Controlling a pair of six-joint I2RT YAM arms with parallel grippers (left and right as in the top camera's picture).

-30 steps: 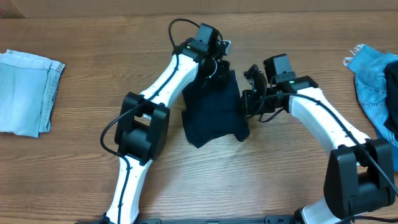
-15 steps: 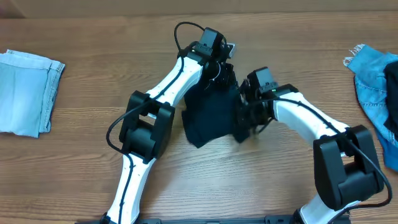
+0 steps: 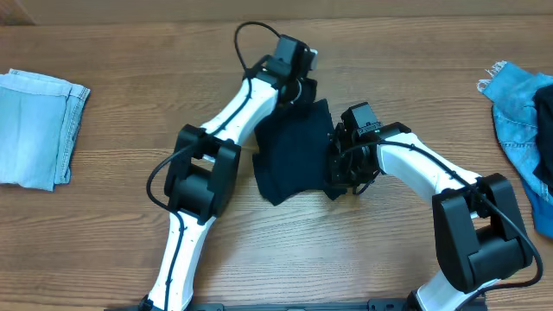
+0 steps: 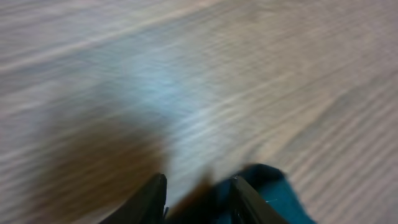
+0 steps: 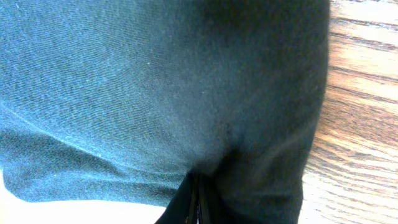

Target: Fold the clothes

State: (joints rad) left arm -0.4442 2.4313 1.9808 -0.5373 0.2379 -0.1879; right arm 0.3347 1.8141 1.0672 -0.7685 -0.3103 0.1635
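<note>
The dark navy garment (image 3: 292, 157) lies bunched in the middle of the table. My left gripper (image 3: 301, 88) is at its far edge. In the left wrist view, which is blurred, its fingers (image 4: 155, 198) stand apart and open, with navy cloth (image 4: 277, 193) beside the right finger. My right gripper (image 3: 337, 169) is at the garment's right edge. In the right wrist view its jaws (image 5: 198, 186) are pressed together on a pinch of the navy fabric (image 5: 137, 87), which fills that view. A folded pale blue denim piece (image 3: 34, 130) lies far left. A brighter blue denim piece (image 3: 518, 121) is at the right edge.
Bare wooden table (image 3: 130, 60) surrounds the navy garment. A darker cloth (image 3: 544, 142) lies on the bright blue denim at the right border. Both arms cross toward the centre, their elbows (image 3: 203, 168) near the front.
The left gripper's fingers have spread apart at the garment's far edge. The right gripper moved nearer along the garment's right edge, staying shut.
</note>
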